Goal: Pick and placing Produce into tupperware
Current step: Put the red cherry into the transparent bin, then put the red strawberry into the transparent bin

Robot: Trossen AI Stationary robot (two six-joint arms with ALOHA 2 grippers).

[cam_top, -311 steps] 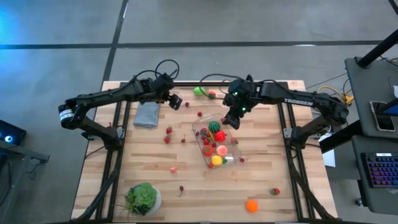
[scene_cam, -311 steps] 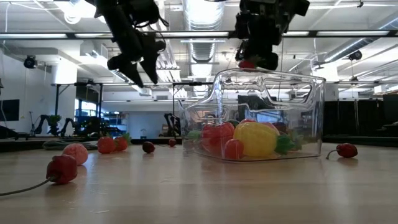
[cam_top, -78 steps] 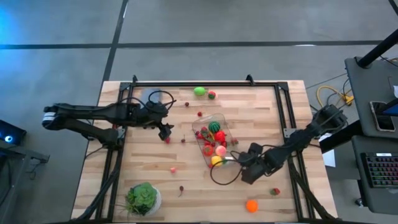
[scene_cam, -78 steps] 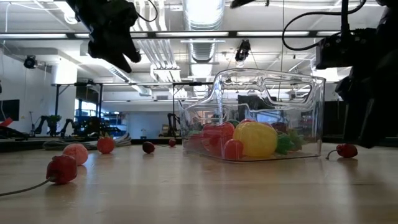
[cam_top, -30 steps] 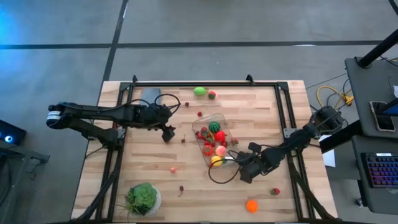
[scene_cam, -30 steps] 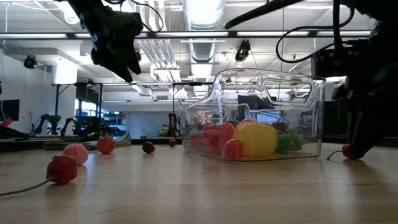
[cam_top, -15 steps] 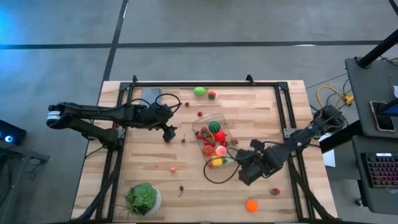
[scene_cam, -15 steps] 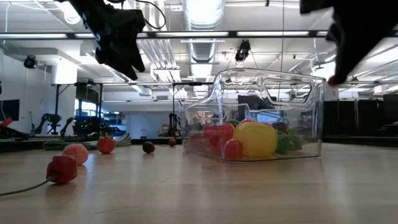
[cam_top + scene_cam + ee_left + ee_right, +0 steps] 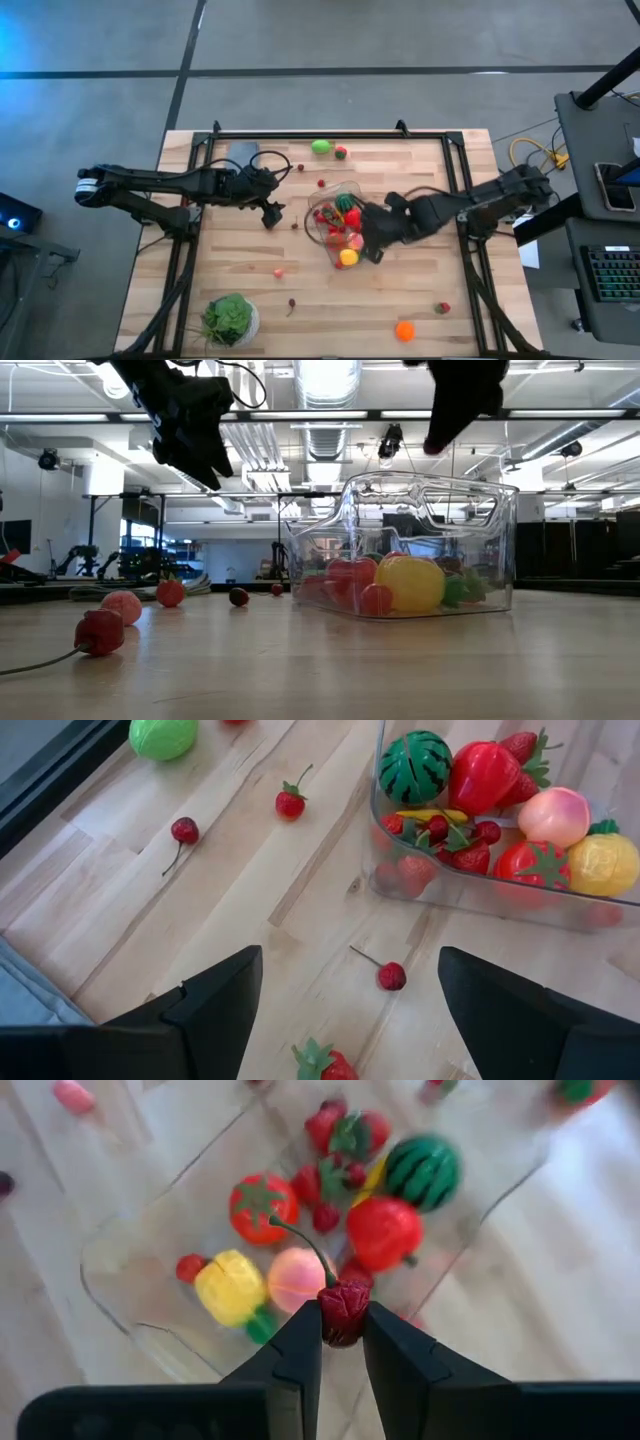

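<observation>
The right gripper [image 9: 343, 1342] is clamped tight on a dark red cherry [image 9: 343, 1309], its stem curling up, and it hangs right over the tupperware [image 9: 321, 207] at the tub's near-right edge in the high view. In the low view that gripper [image 9: 437, 442] sits above the clear tub's rim, the cherry at its tips.

Inside the tub, from the right wrist view, I count one striped green melon [image 9: 422, 1170], one big red fruit [image 9: 383, 1231], one tomato [image 9: 259, 1207] with a green cap, one yellow piece [image 9: 231, 1285], one pink peach [image 9: 296, 1278], plus several small red berries I can't count cleanly.

Over to the left gripper [image 9: 345, 985]: fingers spread wide apart, holding nothing, hovering above the table [image 9: 300, 285] left of the tub. Below it lie one strawberry [image 9: 328, 1063] and one stemmed cherry [image 9: 389, 976]; further off, two more small red berries [image 9: 290, 802] and one green fruit [image 9: 163, 735].

Out on the boards: one orange [image 9: 404, 329] and one small red-and-green piece [image 9: 443, 308] near the front right, one pink piece [image 9: 278, 271] front left.

One leafy green head [image 9: 230, 318] sits in its bowl at the front-left corner, one grey cloth [image 9: 243, 151] at the back left.
</observation>
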